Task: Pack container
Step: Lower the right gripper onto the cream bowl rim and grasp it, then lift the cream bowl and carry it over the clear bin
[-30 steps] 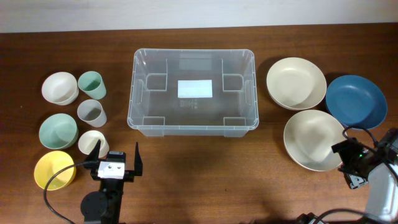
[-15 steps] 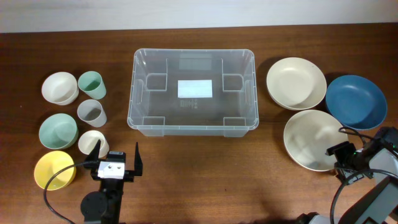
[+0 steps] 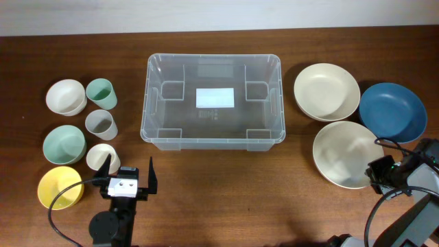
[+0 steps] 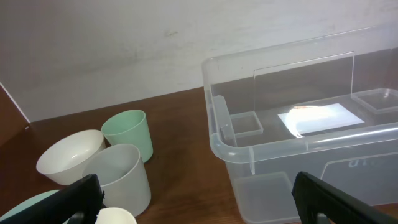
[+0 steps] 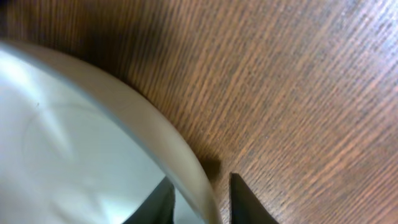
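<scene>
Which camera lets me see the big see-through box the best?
The overhead view. It shows the whole box, rim and white label. The left wrist view catches only one end of it. The right wrist view shows none of it, just the edge of a bowl and the table.

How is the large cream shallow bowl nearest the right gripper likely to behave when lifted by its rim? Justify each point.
The large cream shallow bowl is probably stiff: its rim looks thick and rigid. Held at one edge, where the right gripper straddles it, it may well tilt, being wide. Its smooth, glossy surface could be slippery.
</scene>
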